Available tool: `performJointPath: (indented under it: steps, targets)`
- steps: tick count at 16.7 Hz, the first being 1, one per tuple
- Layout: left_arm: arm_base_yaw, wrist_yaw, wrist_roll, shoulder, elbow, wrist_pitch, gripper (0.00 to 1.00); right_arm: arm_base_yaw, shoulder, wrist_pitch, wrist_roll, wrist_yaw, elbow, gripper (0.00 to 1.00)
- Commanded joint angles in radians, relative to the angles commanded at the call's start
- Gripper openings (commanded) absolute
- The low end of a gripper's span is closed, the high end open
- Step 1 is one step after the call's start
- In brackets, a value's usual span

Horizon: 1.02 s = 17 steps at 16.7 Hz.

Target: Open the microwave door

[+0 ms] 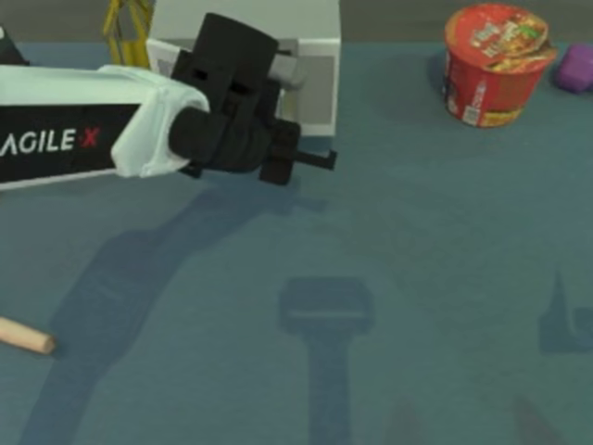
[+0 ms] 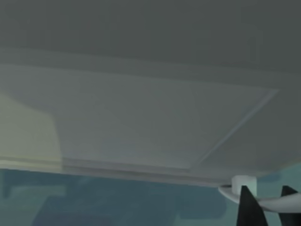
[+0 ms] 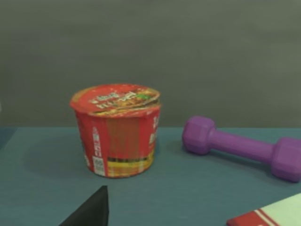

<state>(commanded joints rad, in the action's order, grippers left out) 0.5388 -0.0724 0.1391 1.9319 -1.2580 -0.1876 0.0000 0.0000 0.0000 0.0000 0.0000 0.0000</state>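
The left pincer [image 1: 310,159] reaches the microwave door [image 1: 310,74] of the microwave [image 1: 278,19] at the bench's [image 1: 417,278] back, a little left of centre, its fingers straddling the door handle [image 2: 244,181], grip unclear.

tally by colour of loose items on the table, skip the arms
Red: 1, noodle cup
Purple: 1, dumbbell
White-grey: 1, microwave
Tan: 1, wooden stick end
Yellow: 1, frame just left of the microwave
Red and white: 1, flat corner, kind unclear
Total: 6
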Motion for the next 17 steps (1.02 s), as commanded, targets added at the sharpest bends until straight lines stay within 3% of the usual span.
performJointPath:
  steps: [5,17]
  targets:
    - [-0.022,0.028,-0.047,-0.025,0.034,0.013,0.00,0.000,0.000,0.000,0.000,0.000,0.000,1.00]
    - [-0.022,0.029,-0.049,-0.026,0.036,0.014,0.00,0.000,0.000,0.000,0.000,0.000,0.000,1.00]
